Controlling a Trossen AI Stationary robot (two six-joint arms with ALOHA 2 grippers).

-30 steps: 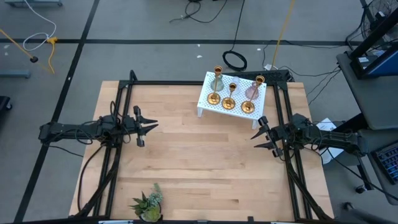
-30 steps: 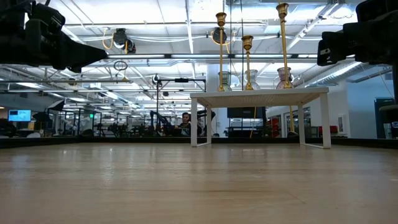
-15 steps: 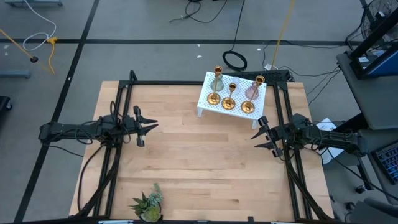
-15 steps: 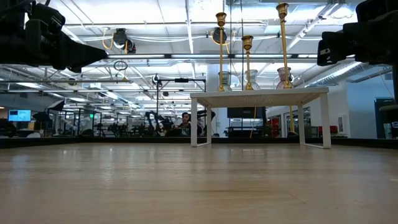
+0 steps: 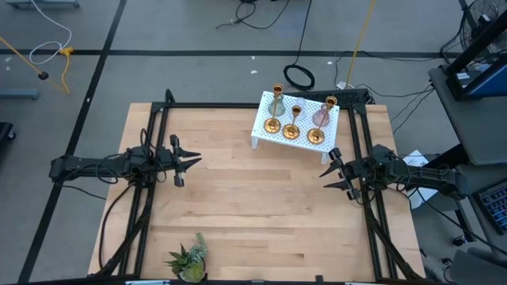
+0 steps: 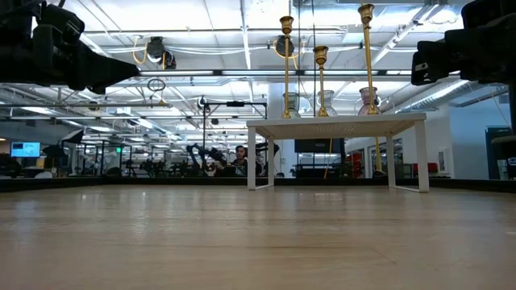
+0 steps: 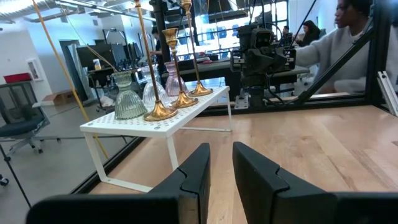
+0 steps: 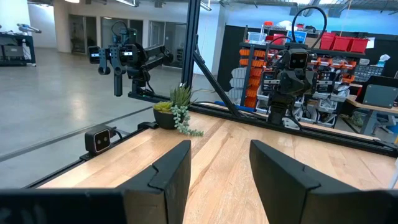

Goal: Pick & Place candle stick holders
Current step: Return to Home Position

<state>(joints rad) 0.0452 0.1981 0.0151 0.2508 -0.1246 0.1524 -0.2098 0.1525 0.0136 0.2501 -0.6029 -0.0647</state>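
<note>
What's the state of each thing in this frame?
Gold candle holders: all three upright on the rack.
Glass candle holders: three, upright on the rack too.
White rack: standing on the table.
Plant: upright.
Left gripper: open, empty.
Right gripper: open, empty.

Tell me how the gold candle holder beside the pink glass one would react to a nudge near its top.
Probably tips easily: the gold candle holder has a tall thin stem over a small round base. Its shiny metal likely slides on the rack. Falling, it might strike the pink glass holder beside it.
</note>
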